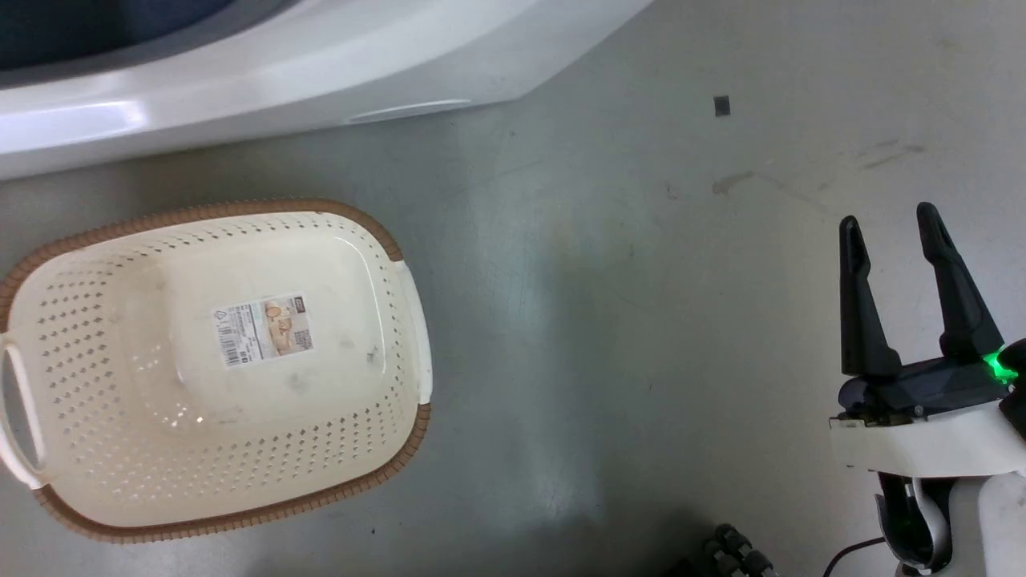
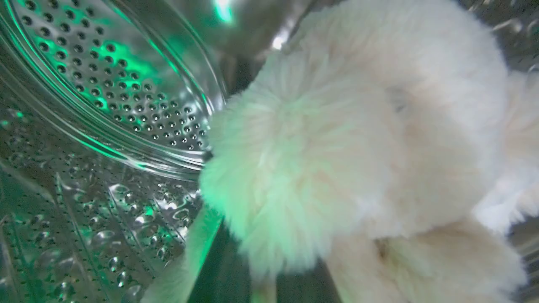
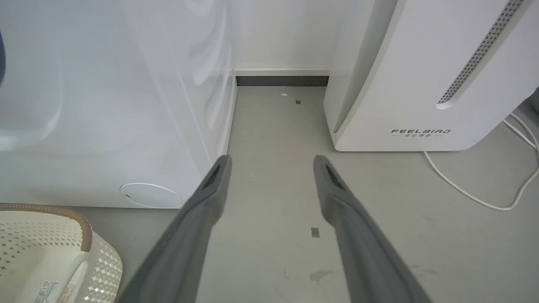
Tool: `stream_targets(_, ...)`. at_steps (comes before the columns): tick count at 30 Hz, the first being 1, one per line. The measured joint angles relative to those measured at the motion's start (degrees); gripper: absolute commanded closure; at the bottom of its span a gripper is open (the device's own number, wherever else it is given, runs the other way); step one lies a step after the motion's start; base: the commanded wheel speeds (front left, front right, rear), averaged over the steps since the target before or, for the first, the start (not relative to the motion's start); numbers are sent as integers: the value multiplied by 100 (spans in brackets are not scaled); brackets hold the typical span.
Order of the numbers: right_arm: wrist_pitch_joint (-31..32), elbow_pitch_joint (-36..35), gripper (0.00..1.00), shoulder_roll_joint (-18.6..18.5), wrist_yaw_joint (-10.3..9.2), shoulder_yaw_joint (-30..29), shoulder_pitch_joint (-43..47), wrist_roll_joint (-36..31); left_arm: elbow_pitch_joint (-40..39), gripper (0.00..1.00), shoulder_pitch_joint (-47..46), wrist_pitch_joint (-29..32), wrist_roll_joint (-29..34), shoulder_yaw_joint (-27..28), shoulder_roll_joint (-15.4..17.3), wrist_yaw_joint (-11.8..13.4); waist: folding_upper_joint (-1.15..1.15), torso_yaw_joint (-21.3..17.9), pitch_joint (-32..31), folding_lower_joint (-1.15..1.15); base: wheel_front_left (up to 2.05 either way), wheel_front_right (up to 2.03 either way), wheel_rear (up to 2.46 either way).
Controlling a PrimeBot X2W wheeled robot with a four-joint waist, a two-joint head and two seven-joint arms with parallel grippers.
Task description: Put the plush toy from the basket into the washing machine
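Note:
The plush toy point(image 2: 362, 147), fluffy and cream, lies inside the washing machine's shiny perforated steel drum point(image 2: 105, 84), close to the left wrist camera and tinted green by a light. It covers the tips of my left gripper's fingers, which are shut. The basket point(image 1: 88, 336) stands empty on the grey floor, its label sticker showing on the bottom; its corner point(image 3: 42, 240) appears in the right wrist view. The washing machine's white front point(image 1: 321, 64) runs along the top of the head view. My right gripper point(image 1: 888, 218) hangs open over the floor, holding nothing, its fingers spread point(image 3: 273, 159).
A white slanted FEELBIRD appliance point(image 3: 421, 75) stands right of the washing machine's white side point(image 3: 105, 126), with a strip of floor between them. A white cable point(image 3: 476, 198) trails on the floor beside it. A small dark mark point(image 1: 721, 105) lies on the floor.

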Motion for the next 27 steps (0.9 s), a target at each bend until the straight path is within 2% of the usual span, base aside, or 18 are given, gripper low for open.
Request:
stream_targets(4,0,-11,0,0,0,15,-12,20,416,100,-267,124,-159,-657,75,0,0,-69,177,0,0,0,0)
stream_targets(12,0,-30,0,0,0,0,-32,18,872,100,-537,356,-916,-1875,126,-1,0,0,330,0,0,0,0)
stream_targets(18,0,-22,0,0,0,-24,-105,-5,1061,100,-598,258,-1411,-2469,193,-1,0,67,235,0,0,0,0)
stream_targets(19,0,-15,0,0,0,-26,-109,-26,1116,11,-598,188,-1466,-2541,198,-1,0,81,199,0,0,0,0)
stream_targets(20,-1,-5,0,0,0,-32,-114,-45,1190,0,-594,102,-1507,-2593,200,-1,0,96,154,-1,0,0,0)
stream_targets(27,0,145,0,-1,0,-64,-144,-212,1678,0,-113,-625,-1945,-2686,62,-1,0,209,-392,-1,0,0,0)
